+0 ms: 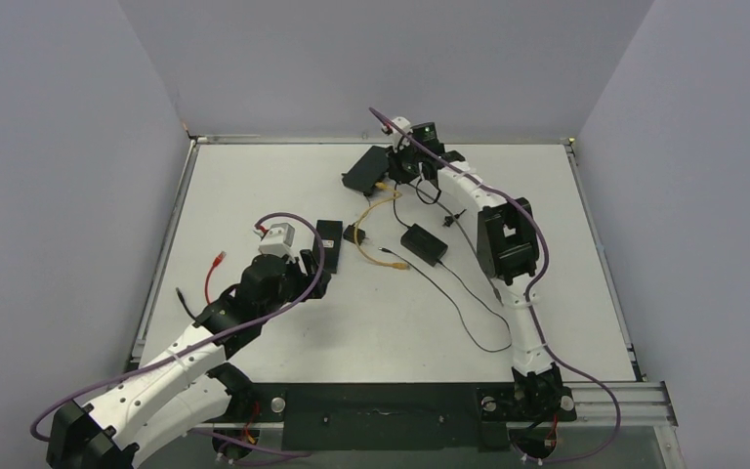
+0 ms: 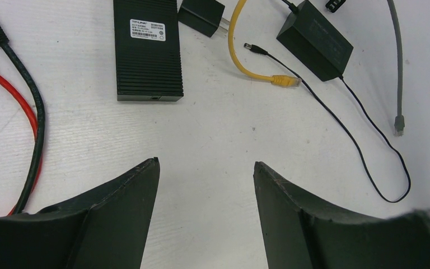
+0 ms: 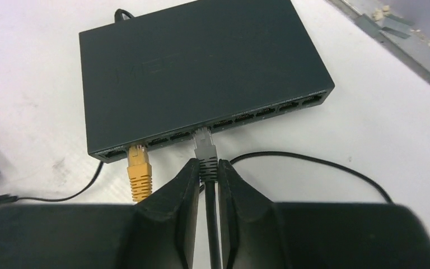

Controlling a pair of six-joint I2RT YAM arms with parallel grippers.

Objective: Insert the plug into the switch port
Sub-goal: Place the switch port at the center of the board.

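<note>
The left arm (image 1: 186, 352) was bent low over the left side of the table (image 1: 381, 322). Its left pincer (image 2: 206, 168) was spread wide and held nothing, with bare table under it. In front of it lay one red cable (image 2: 28, 112), one black cable (image 2: 38, 123) and one small black box (image 2: 148, 50). Further right lay one yellow cable (image 2: 241, 61), one black power brick (image 2: 313, 39) and one grey cable (image 2: 397, 67).

The right arm (image 1: 503, 244) reached far to the back of the table. The right pincer (image 3: 207, 168) was clenched on the grey plug (image 3: 204, 147). The plug's tip was at a port near the middle of the one black switch (image 3: 201, 73). Two plugs were at the switch: the grey one, and a yellow plug (image 3: 138, 168) on its left.
</note>
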